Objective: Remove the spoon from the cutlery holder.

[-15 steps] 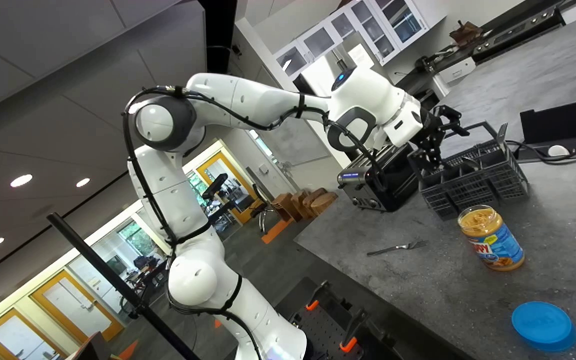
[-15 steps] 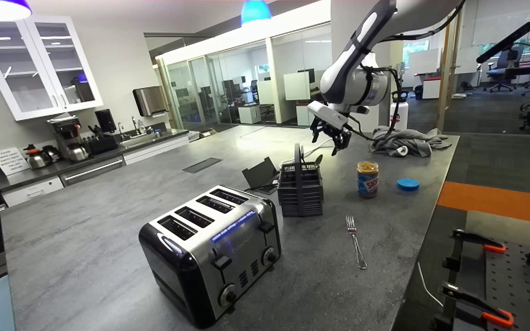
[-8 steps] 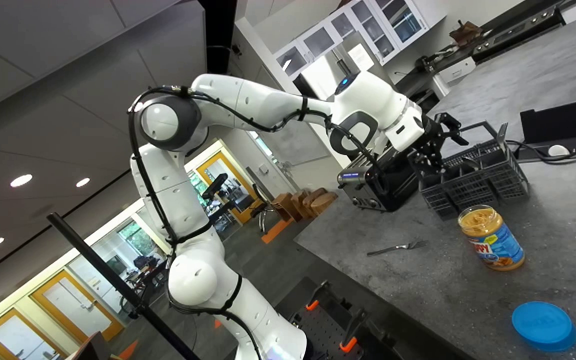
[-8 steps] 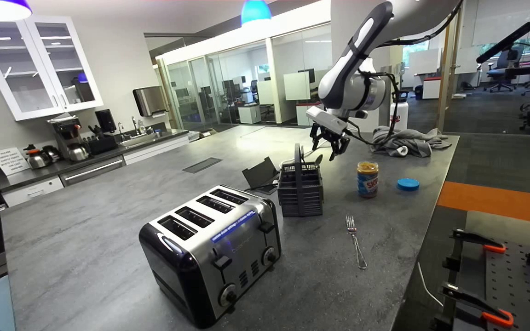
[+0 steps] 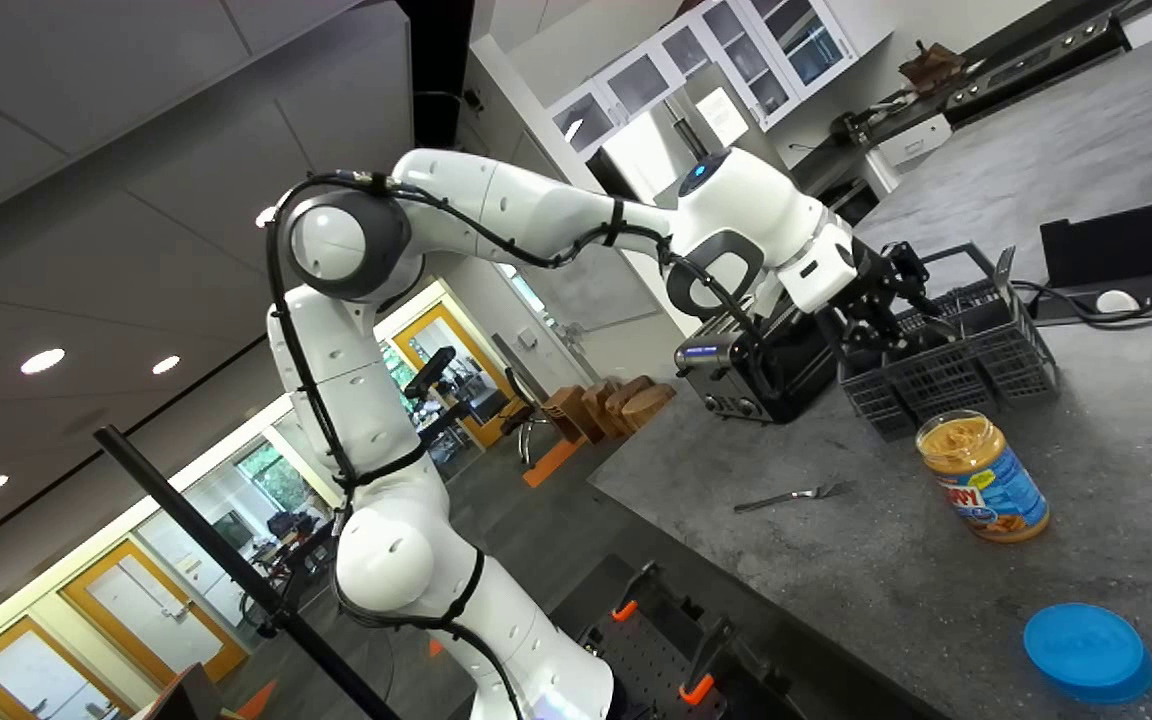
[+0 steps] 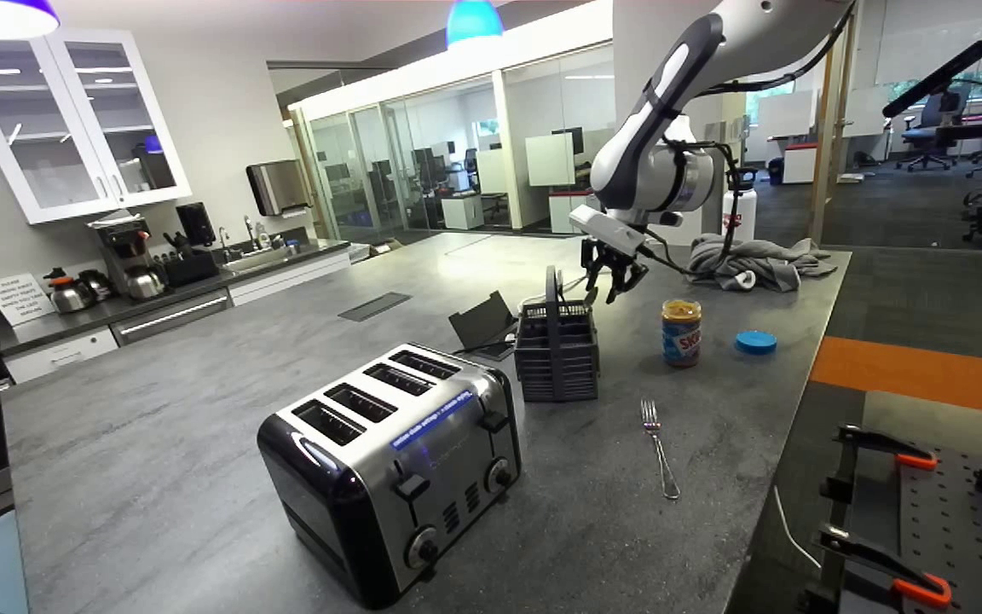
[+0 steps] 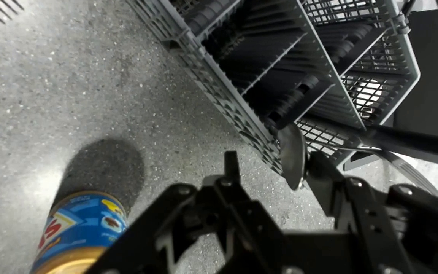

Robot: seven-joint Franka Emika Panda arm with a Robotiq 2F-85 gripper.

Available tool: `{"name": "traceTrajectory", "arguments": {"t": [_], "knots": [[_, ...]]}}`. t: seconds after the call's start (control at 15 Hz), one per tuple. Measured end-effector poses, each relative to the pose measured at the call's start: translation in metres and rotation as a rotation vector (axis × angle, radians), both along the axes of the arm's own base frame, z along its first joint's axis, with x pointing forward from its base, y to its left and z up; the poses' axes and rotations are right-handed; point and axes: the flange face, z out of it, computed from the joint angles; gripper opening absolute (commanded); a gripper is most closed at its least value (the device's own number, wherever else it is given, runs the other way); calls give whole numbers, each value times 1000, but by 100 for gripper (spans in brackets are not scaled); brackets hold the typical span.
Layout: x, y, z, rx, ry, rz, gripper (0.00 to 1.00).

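The spoon (image 7: 292,156) stands in the end compartment of the dark cutlery holder (image 7: 219,82), its silver bowl up and its handle hidden below. In the wrist view my gripper (image 7: 275,163) is partly drawn in around that bowl. The right fingertip lies right against or just behind the bowl; touching cannot be told. A gap of counter shows between the bowl and the left fingertip, so the jaws are still open. In both exterior views the gripper (image 5: 914,326) hangs low close to the holder (image 6: 556,358).
A fork (image 7: 413,173) leans out of the holder beside the spoon. Another fork (image 6: 658,448) lies on the counter. Close by are an open peanut butter jar (image 5: 986,485), its blue lid (image 5: 1084,645) and a toaster (image 6: 389,469). A black folded panel (image 5: 1131,240) stands behind.
My gripper's fingers have come closer together. The arm has shifted slightly down and toward the holder. The holder and the counter objects have stayed in place.
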Motion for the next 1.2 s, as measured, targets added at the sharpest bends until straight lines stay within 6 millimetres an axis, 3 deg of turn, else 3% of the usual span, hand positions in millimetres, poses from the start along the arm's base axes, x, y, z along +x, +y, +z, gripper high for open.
{"name": "traceTrajectory", "arguments": {"t": [0.07, 0.2, 0.8, 1.2], "knots": [[1, -1, 1, -2, -4, -1, 10], [5, -2, 4, -5, -12, -1, 0], [13, -7, 24, -31, -68, -11, 1], [8, -12, 79, -47, -157, -23, 1]]}}
